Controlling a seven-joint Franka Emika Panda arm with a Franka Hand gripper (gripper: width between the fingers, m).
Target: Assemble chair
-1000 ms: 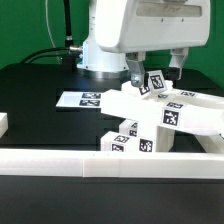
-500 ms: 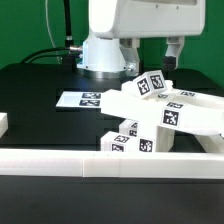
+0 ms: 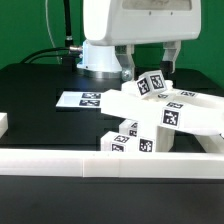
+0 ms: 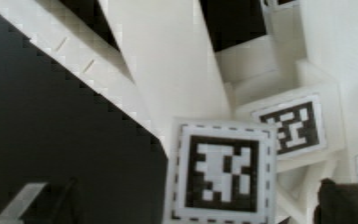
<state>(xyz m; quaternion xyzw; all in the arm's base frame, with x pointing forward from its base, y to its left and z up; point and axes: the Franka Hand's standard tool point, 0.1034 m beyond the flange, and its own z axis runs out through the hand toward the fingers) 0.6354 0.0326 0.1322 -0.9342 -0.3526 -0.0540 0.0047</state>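
white plastic chair parts [image 3: 170,115] lie heaped on the black worktop [image 3: 35,90], under the jaws and a little in front of them, close against the low border wall [image 3: 80,165]. the jaws stand wide apart and hold nothing. they hang just above a short tilted post [image 3: 152,85] whose tagged end pokes up out of the heap, one jaw to either side of it in the exterior view, neither touching it. the wrist view looks down on a black-and-white tag [image 4: 220,172] close below the jaws, with a long slab [image 4: 167,70] running away beneath it. the marker board [image 3: 84,100] lies flat, off to one side of the jaws and apart from the heap. the chair looks far from joined, and the step in hand seems to be lining up on that post for a grasp. the next move would call for a straight descent until the post sits between the jaws, matched to its tilt, then a firm close. the loose parts leaning under it may shift if nudged.
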